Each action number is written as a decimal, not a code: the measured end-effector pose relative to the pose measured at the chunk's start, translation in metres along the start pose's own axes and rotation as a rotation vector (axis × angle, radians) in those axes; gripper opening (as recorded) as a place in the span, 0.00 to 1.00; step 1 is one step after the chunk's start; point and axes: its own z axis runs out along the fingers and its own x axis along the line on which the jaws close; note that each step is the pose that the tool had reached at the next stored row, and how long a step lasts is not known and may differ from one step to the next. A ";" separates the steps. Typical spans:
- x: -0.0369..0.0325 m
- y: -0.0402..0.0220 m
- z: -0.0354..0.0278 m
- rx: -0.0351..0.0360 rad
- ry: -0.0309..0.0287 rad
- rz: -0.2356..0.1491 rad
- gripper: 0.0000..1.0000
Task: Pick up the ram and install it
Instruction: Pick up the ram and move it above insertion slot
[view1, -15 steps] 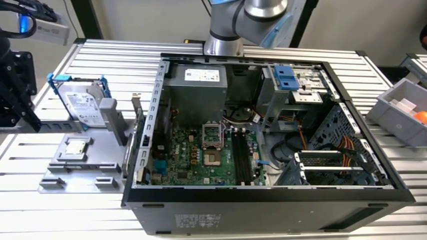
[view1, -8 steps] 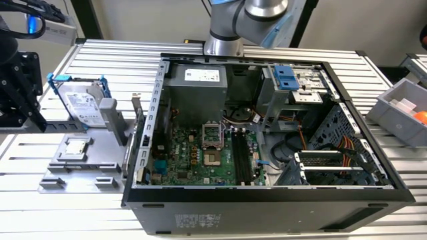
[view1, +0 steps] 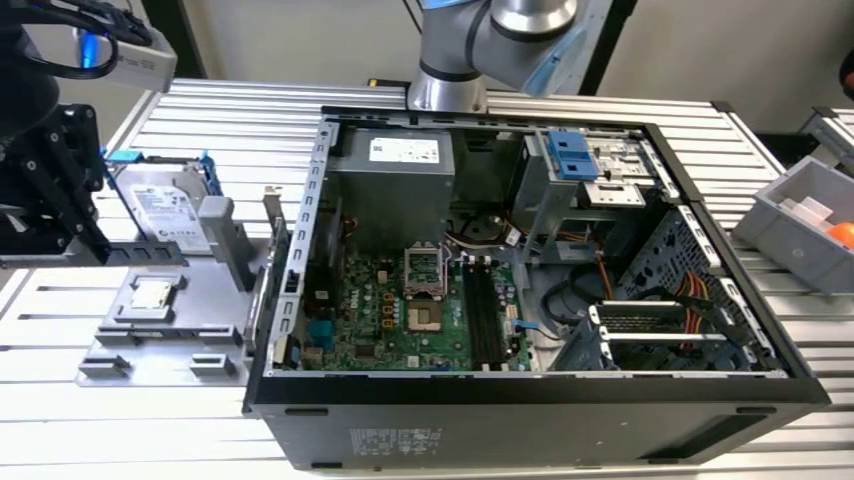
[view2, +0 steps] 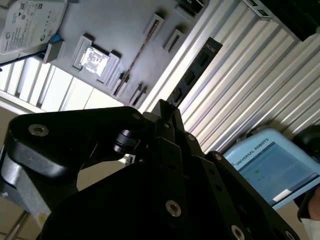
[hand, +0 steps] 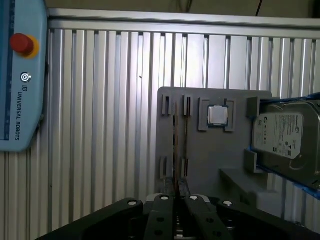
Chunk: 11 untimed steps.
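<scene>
Gripping the ram with my tool clamped on it above the grey tray, I am taking care to hold it straight and firm so it is not twisting.

Two rams, one hard drive, one processor chip, one computer case.

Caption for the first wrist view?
The gripper holds the ram edge-on over the grey tray carrying processor and hard drive.
</scene>
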 end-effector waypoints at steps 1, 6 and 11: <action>0.0000 -0.0012 -0.0001 -0.0001 0.0000 0.000 0.00; 0.0001 -0.0070 -0.0021 -0.0002 0.0002 0.000 0.00; 0.0002 -0.0114 -0.0033 -0.0001 0.0000 0.000 0.00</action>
